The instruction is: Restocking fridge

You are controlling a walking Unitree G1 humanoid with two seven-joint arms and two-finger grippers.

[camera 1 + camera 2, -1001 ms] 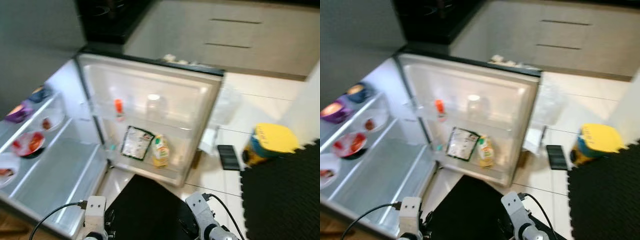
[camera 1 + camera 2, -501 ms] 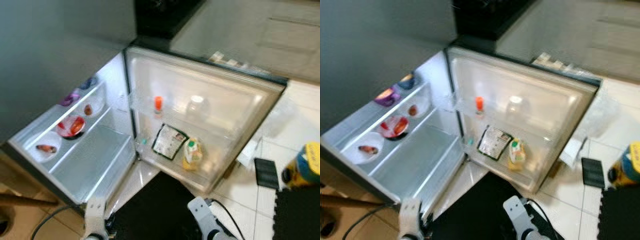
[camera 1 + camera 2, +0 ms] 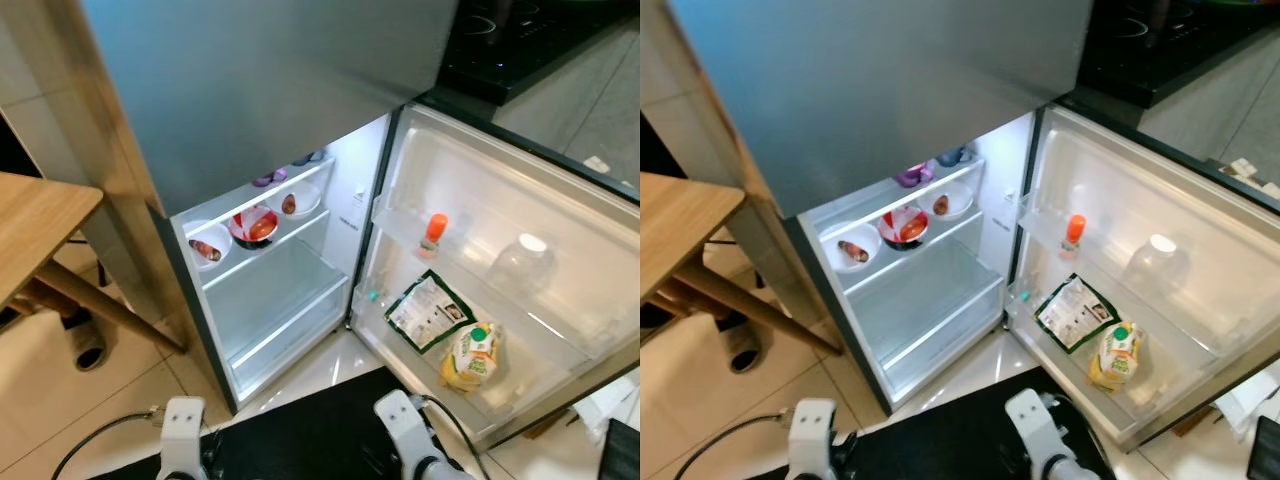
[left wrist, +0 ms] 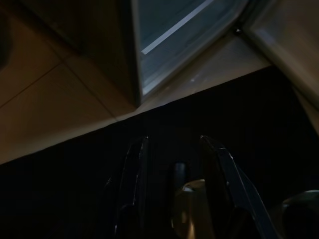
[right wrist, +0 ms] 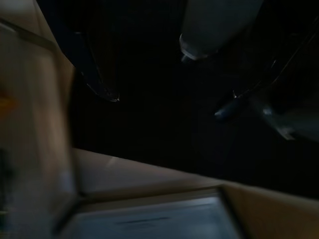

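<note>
The fridge (image 3: 270, 300) stands open, bowls (image 3: 255, 224) on its top shelf, a juice carton (image 3: 468, 357) in the door's bottom rack. Left claw (image 4: 174, 164) hangs low, fingers slightly apart, holding nothing; right claw (image 5: 164, 94) looks spread wide.

grey fridge (image 3: 270, 90), white inside; orange-capped bottle (image 3: 432, 234); yellow juice carton (image 3: 468, 357), green cap; black-and-white pouch (image 3: 428, 311); purple bowl (image 3: 910, 177).

head eyes overlooking open fridge (image 3: 290, 300), wrists floorward (dark)
</note>
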